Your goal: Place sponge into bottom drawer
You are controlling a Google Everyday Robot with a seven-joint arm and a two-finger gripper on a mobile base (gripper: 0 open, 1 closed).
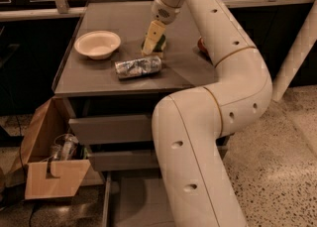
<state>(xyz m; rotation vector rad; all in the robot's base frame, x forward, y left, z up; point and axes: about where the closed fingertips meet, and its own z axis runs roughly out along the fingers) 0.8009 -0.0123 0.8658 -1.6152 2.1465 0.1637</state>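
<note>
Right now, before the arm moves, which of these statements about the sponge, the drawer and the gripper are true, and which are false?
1. The sponge lies in the bottom drawer. False: it is on the cabinet top, at the gripper.
2. The bottom drawer is pulled out. True.
3. The foil packet is inside the bowl. False: it lies on the top, beside the bowl.
4. The gripper is down at the cabinet top. True.

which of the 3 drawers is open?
The bottom drawer, pulled out at floor level; the two upper drawers are shut. The gripper is over the countertop, at the sponge.
</note>
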